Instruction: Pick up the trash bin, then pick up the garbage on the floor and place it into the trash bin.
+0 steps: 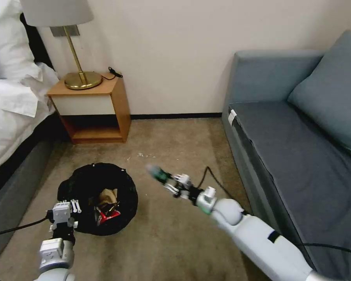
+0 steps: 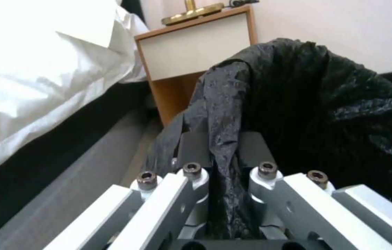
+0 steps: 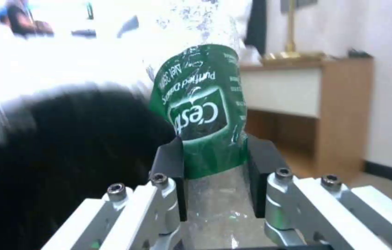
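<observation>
Trash bin (image 1: 97, 199), lined in crinkled black plastic, sits low over the carpet (image 1: 171, 234) near the bed (image 1: 11, 117); the left gripper (image 1: 68, 207) is pinched tight on its near rim, bag film squeezed between the pads (image 2: 191, 146). Inside lie what look like 2 or 3 pieces: a red wrapper (image 1: 105, 215) and tan paper (image 1: 107, 194). Just beside the bin's right side, the right gripper (image 1: 165, 180) clamps the green-labelled bottle (image 3: 202, 111) around its middle.
</observation>
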Controlling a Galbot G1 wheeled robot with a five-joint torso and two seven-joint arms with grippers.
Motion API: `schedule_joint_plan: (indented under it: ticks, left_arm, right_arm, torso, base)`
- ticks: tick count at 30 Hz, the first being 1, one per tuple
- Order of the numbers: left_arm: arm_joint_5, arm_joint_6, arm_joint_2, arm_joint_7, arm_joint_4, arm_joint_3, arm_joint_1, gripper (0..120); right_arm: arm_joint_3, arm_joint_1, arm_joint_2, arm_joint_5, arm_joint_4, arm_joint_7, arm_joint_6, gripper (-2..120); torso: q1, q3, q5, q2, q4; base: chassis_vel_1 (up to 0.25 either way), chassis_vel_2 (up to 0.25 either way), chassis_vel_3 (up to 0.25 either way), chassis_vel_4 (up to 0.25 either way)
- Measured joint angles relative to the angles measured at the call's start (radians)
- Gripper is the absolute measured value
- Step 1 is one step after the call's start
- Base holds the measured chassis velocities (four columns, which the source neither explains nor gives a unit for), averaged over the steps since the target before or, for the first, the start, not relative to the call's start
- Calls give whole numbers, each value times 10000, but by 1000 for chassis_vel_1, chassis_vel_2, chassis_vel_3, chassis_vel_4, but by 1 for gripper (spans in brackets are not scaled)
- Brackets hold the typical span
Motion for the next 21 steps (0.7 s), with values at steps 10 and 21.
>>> schedule_joint_plan:
  ticks: [10, 21]
  left_arm:
    - [-129, -1, -60, 48, -186, 62, 57, 7]
    - [-153, -95, -202, 51, -331, 62, 176, 7]
  right_arm:
    - [-2829, 1265, 1553, 835, -335, 2286, 458, 24]
    - [-3123, 980, 2312, 317, -577, 4150, 86, 42]
  torso:
    - [0, 0, 0, 0, -3]
    - [0, 0, 3, 0, -2]
  base:
    - [0, 0, 0, 0]
    - [0, 0, 0, 0]
